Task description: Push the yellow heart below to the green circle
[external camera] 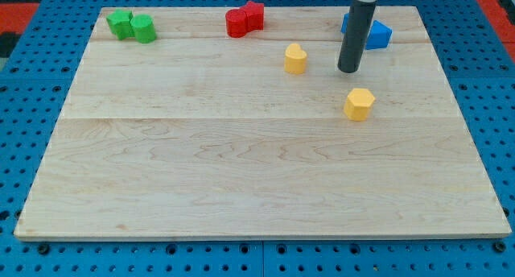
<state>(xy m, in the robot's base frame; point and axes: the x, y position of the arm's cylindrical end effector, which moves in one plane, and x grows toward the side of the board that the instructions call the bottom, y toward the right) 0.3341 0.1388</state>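
Note:
The yellow heart (295, 58) sits in the upper middle of the wooden board (241, 164). The green circle (145, 29) stands at the view's top left, touching a green star-like block (121, 23) on its left. My tip (349, 70) is down on the board to the right of the yellow heart, with a gap between them. A yellow hexagon (360, 104) lies just below and slightly right of the tip.
Two red blocks (244, 20) sit together at the top centre. Blue blocks (376, 34) lie at the top right, partly hidden behind the rod. A blue pegboard (32, 108) surrounds the board.

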